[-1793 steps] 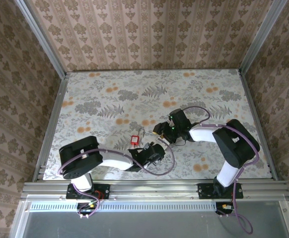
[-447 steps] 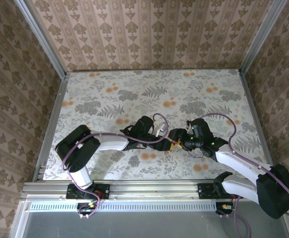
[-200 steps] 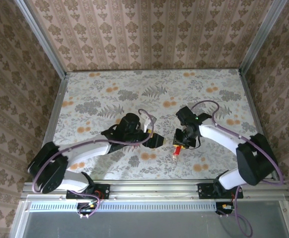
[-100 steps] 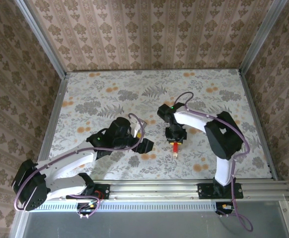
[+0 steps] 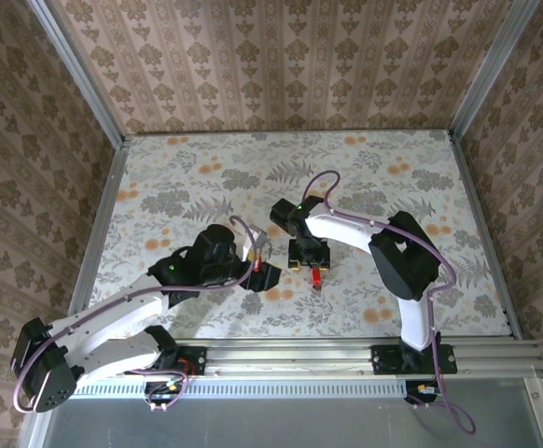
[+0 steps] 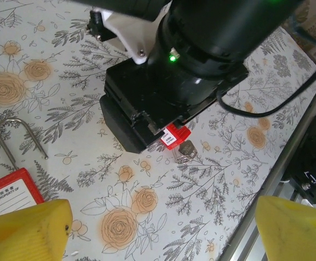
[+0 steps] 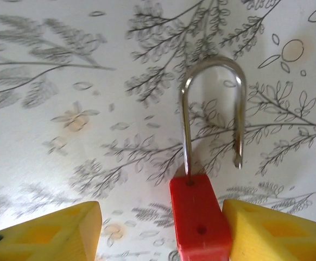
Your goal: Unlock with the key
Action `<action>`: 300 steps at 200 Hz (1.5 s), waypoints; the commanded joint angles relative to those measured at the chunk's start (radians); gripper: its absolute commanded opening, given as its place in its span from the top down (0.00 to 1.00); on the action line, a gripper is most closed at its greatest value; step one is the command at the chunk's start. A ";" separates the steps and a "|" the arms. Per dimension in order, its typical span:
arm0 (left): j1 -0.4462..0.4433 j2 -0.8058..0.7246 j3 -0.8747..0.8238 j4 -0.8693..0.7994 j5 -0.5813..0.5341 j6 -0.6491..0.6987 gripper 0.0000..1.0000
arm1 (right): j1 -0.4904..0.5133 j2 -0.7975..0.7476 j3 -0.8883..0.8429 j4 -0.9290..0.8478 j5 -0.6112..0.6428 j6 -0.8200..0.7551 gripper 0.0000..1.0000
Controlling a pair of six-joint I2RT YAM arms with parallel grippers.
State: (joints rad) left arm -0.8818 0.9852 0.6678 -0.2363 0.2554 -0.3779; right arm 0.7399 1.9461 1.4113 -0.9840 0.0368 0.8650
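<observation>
Since the right pincer stands released around the red padlock (one shackle leg free), mid-bench toward the near edge, judge it small, rigid, slick — regrip across the body's flat faces; left pincer spread wide.
</observation>
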 commanded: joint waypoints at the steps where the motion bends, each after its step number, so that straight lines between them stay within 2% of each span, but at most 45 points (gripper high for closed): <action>1: 0.005 -0.026 -0.014 -0.032 -0.025 -0.012 0.12 | 0.011 -0.092 -0.017 0.015 -0.027 0.039 0.39; 31: 0.006 -0.024 -0.023 -0.024 -0.026 -0.029 0.12 | 0.019 -0.169 -0.057 0.016 -0.009 0.049 0.37; 56: -0.024 0.009 -0.014 -0.024 -0.054 -0.056 0.12 | 0.011 -0.251 -0.117 0.016 0.041 0.045 0.25; 70: -0.056 0.046 0.019 -0.065 -0.115 -0.060 0.11 | -0.007 -0.317 -0.176 0.034 0.058 0.019 0.18; 95: -0.127 0.173 0.132 -0.124 -0.175 -0.057 0.11 | -0.056 -0.473 -0.309 0.096 0.059 -0.046 0.12; 117: -0.149 0.306 0.244 -0.209 -0.251 -0.087 0.14 | -0.091 -0.660 -0.465 0.275 -0.059 -0.111 0.16; 135: -0.123 0.310 0.249 -0.187 -0.253 -0.136 0.13 | -0.083 -0.727 -0.555 0.416 -0.150 -0.136 0.24; 178: -0.057 0.143 0.198 -0.212 -0.353 -0.156 0.11 | 0.004 -0.596 -0.561 0.496 -0.124 -0.165 0.37; 204: -0.016 0.013 0.179 -0.280 -0.394 -0.136 0.08 | 0.043 -0.451 -0.493 0.398 -0.015 -0.179 0.48; 229: 0.008 -0.077 0.174 -0.352 -0.428 -0.121 0.07 | 0.076 -0.357 -0.414 0.294 0.112 -0.181 0.54; 266: 0.028 -0.151 0.161 -0.393 -0.439 -0.108 0.06 | 0.107 -0.264 -0.336 0.236 0.184 -0.175 0.60; 300: 0.047 -0.162 0.150 -0.405 -0.424 -0.086 0.06 | 0.136 -0.151 -0.241 0.123 0.246 -0.138 0.73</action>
State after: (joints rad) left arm -0.8520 0.8364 0.8330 -0.6018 -0.1585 -0.4965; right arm 0.8524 1.7245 1.1042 -0.7273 0.1814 0.6933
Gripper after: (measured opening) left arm 0.937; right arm 0.301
